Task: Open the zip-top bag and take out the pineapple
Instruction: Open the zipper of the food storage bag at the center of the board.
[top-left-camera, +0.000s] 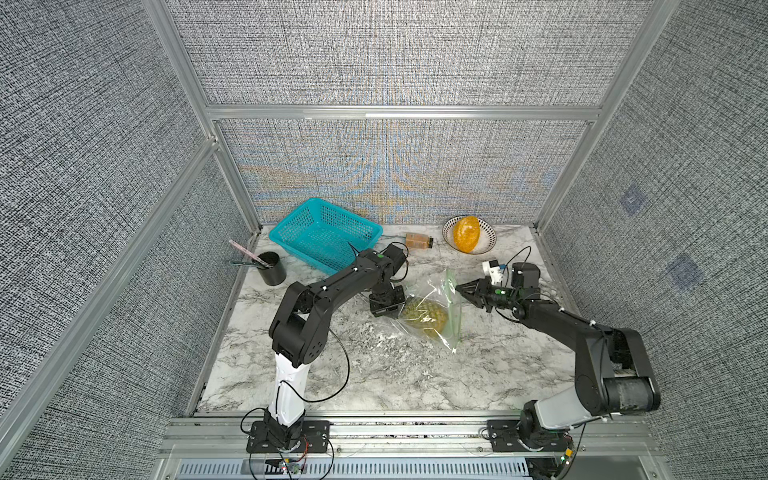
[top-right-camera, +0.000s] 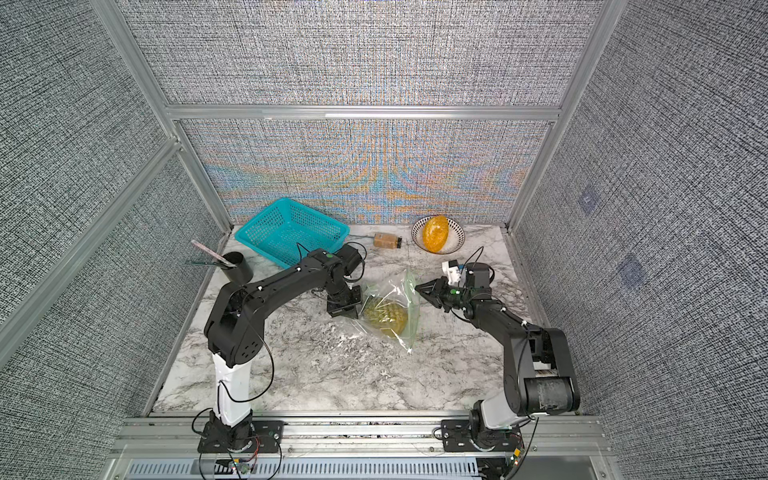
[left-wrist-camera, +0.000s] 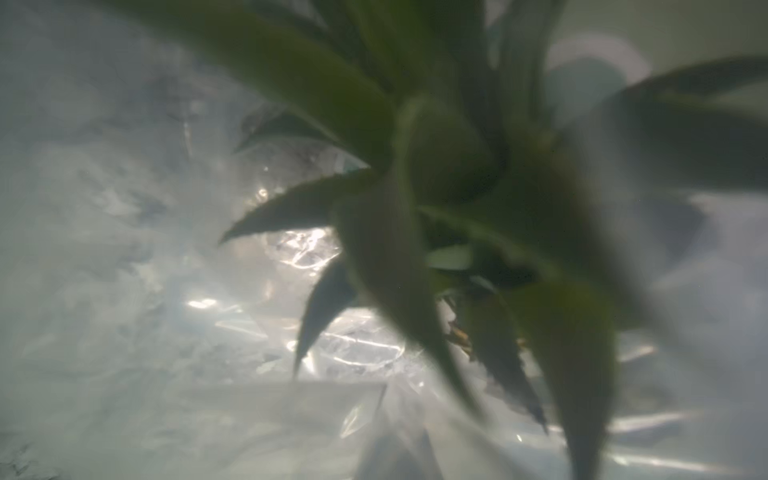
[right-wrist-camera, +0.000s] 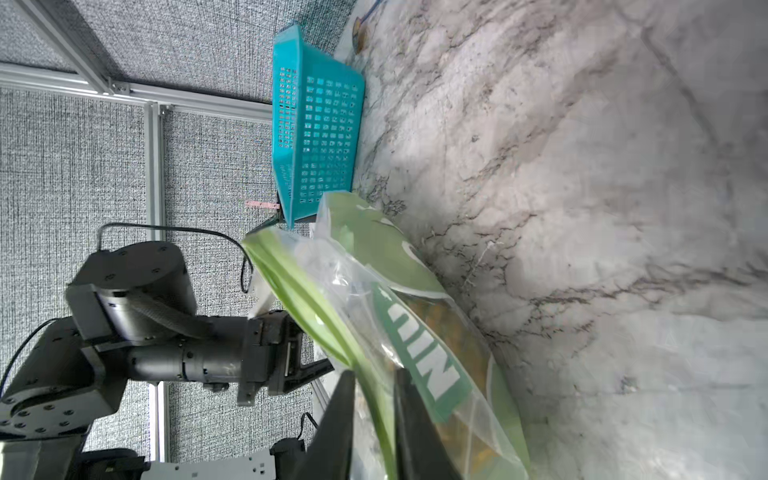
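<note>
Slippage is the risk: the right fingers (right-wrist-camera: 338, 424), nearly closed on the pale green zip strip (top-left-camera: 454, 316) of the clear crinkly zip-top bag (top-left-camera: 432, 291) at mid-frame on the marble tabletop (top-left-camera: 374, 374), could lose the thin film when pulling. The left fingers (right-wrist-camera: 309, 373) are closed at the bag's frame-left edge; whether they pinch plastic is hidden. Inside lies the scaly yellow, green-crowned pineapple (top-left-camera: 424, 318). One bag, one pineapple, one teal mesh basket (top-left-camera: 299, 226), one striped bowl (top-left-camera: 487, 243).

In both top views the left arm rises from the lower left, bends at the elbow and points its gripper (top-left-camera: 392, 308) down at centre frame, closed. The right arm reaches in low from the lower right, its gripper (top-left-camera: 460, 289) closing on the bag's (top-left-camera: 432, 293) edge.
</note>
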